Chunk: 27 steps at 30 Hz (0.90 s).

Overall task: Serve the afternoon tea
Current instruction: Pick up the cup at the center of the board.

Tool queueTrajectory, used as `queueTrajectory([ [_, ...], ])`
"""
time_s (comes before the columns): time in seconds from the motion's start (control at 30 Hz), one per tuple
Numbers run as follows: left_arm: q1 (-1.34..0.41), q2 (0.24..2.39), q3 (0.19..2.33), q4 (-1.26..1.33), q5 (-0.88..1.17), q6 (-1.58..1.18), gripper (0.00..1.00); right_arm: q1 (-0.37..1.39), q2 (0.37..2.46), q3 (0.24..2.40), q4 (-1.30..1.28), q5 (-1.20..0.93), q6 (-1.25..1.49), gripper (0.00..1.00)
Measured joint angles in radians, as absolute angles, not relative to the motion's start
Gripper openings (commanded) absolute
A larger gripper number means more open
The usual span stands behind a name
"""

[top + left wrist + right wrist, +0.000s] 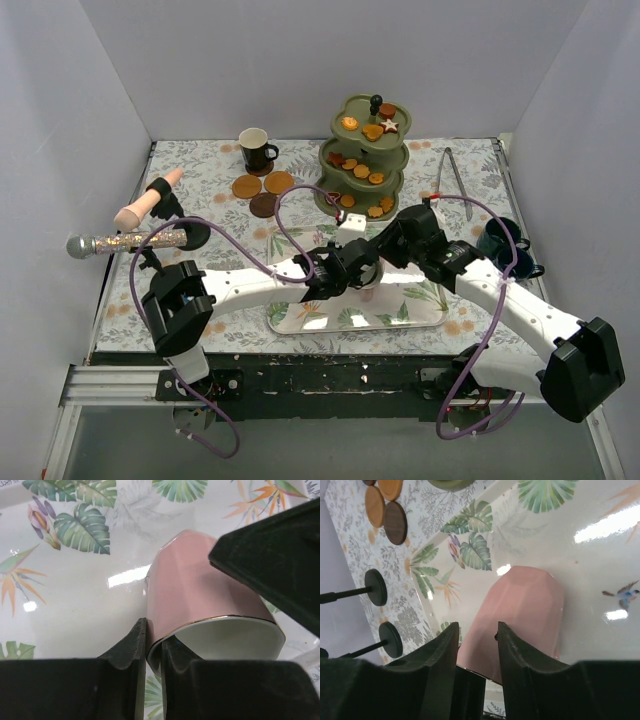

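Pinching the rim of the pink mug [200,590], the left gripper [152,640] has one finger inside the cup and the other on the outside, closed tight on the wall. The mug is on the leaf-print tray [400,310], near the middle of the table, and both arms meet over it.

The right gripper [477,635] comes in from the right. Its fingers stand a little apart with the mug's pink side just beyond them. From these angles I cannot tell whether it grips the mug or only frames it.

Far of the tray stands the green stand [362,110] with biscuits [362,170] on all three tiers. Left of it three coasters [263,190] lie close together, with another mug [257,150] just beyond them. A dark blue mug [505,242] sits at the right edge, partly behind the right arm. Tongs [455,180] lie far right, and a microphone [125,242] is at the left.
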<state>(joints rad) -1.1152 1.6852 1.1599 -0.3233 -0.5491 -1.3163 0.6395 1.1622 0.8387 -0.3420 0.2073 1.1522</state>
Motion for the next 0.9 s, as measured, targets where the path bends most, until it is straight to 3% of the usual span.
queueTrajectory([
  [0.13, -1.098, 1.707, 1.248, -0.393, -0.508, -1.318, 0.00, 0.640, 1.122, 0.849, -0.329, 0.241, 1.124, 0.61],
  [0.3, -1.017, 1.717, 1.335, -0.421, -0.449, -1.337, 0.00, 0.640, 0.997, 0.864, -0.333, 0.330, 1.029, 0.61],
  [0.5, -0.855, 1.717, 1.379, -0.514, -0.342, -1.380, 0.00, 0.642, 0.821, 0.780, -0.174, 0.328, 0.703, 0.60],
  [0.9, -0.700, 1.692, 1.428, -0.706, -0.205, -1.415, 0.00, 0.972, 1.096, 0.801, -0.087, 0.319, 0.188, 0.69],
])
